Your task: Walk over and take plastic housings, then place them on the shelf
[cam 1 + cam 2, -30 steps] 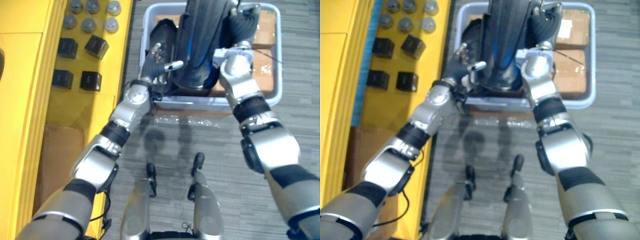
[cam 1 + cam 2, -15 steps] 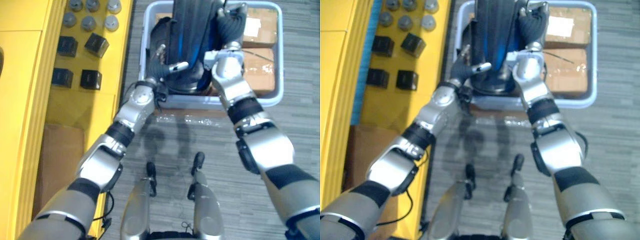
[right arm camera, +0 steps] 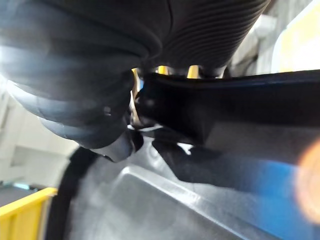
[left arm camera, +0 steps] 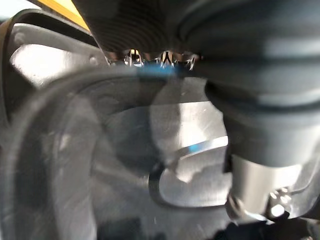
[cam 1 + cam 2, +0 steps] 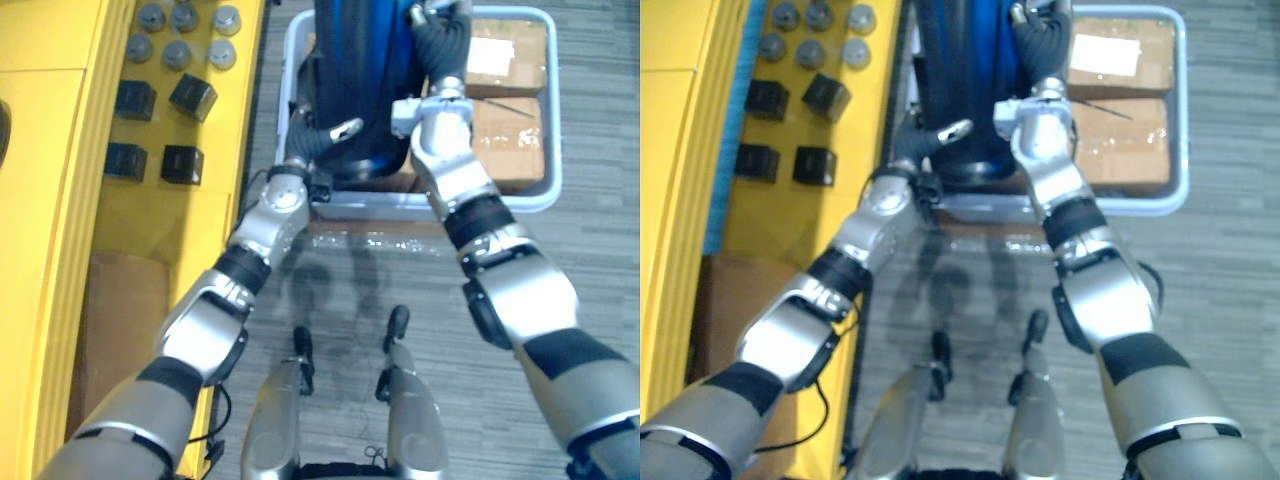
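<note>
Large dark blue-black plastic housing point(image 5: 360, 60) was gripped by its edge in my right hand, with my left hand point(image 5: 325, 135) still closing on it, above the pale grey plastic bin point(image 5: 540, 190). My right hand was at its far right edge, my left hand at its near left side. Pick-up was not yet done; carrying it to the yellow shelf point(image 5: 60, 200) on my left and setting it down remained.
</note>
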